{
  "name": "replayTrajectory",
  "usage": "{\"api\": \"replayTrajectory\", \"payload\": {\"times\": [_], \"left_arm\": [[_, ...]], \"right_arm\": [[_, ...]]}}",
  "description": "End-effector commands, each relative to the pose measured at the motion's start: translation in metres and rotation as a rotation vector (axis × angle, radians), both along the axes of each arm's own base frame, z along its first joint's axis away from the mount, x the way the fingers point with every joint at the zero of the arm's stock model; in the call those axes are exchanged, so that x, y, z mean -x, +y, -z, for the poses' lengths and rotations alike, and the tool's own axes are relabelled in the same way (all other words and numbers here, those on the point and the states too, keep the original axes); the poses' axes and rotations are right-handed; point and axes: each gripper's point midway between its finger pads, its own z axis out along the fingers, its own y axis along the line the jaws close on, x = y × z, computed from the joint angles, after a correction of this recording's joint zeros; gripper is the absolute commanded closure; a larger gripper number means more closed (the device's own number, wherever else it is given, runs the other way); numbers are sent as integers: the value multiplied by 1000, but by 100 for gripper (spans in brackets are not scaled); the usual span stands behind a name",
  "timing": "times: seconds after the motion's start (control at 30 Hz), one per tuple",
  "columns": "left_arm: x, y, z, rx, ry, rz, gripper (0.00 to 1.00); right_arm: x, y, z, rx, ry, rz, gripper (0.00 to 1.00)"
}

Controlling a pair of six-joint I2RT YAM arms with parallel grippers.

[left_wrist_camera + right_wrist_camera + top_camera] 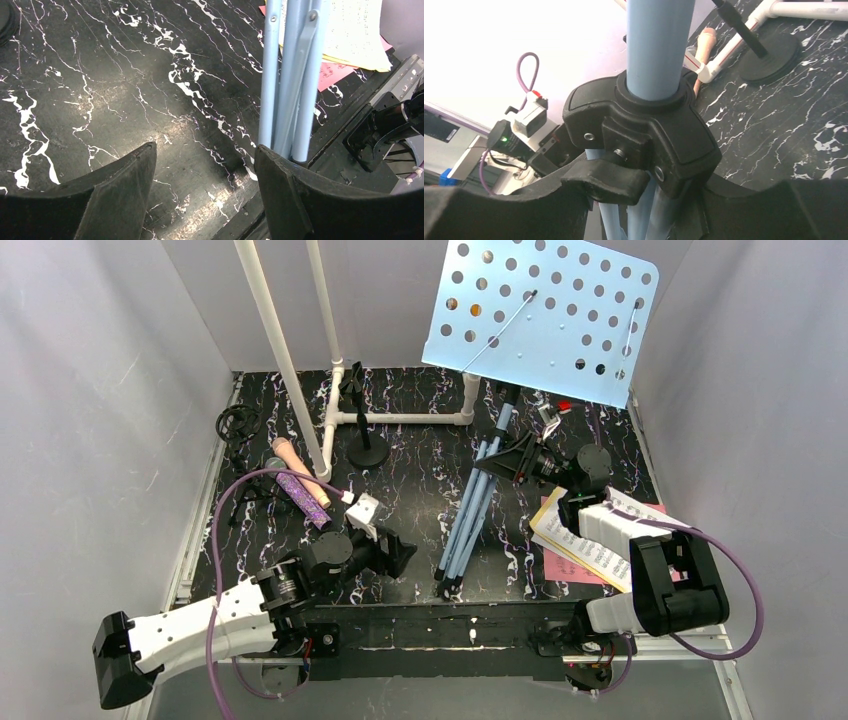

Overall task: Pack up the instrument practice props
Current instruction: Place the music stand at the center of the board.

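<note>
The light-blue perforated music rack (545,315) stands tilted at the back right. Its folded blue legs (470,510) slant down to the table's front. My right gripper (545,465) is shut around the legs just under the black hub (644,130), with a finger (524,200) on each side. My left gripper (395,555) is open and empty, low over the table. The leg ends (295,75) are just beyond its right finger (285,195). A pink microphone (300,468) and a glittery purple microphone (303,498) lie at the left. White sheet-music pages (590,545) lie on a pink page (570,568) under the right arm.
The white pipe frame (400,418) stands at the back, with a round-base mic mount (367,450) in front of it. A black tripod mount (240,425) lies at the far left. Grey walls enclose the table on three sides.
</note>
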Motion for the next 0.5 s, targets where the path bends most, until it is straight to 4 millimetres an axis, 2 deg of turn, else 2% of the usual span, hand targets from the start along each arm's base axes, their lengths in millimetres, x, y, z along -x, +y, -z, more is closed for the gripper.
{"api": "replayTrajectory", "payload": {"times": [0.0, 0.13, 0.23, 0.47], "left_arm": [[1, 8, -4, -1, -3, -13, 29], [2, 11, -10, 11, -16, -18, 28], [4, 16, -7, -7, -9, -19, 27], [6, 14, -6, 1, -1, -10, 26]], "right_arm": [[28, -13, -107, -140, -468, 25, 99], [28, -18, -107, -144, -434, 27, 99], [30, -24, -112, -155, -411, 30, 99], [47, -40, -122, -178, -390, 32, 99]]}}
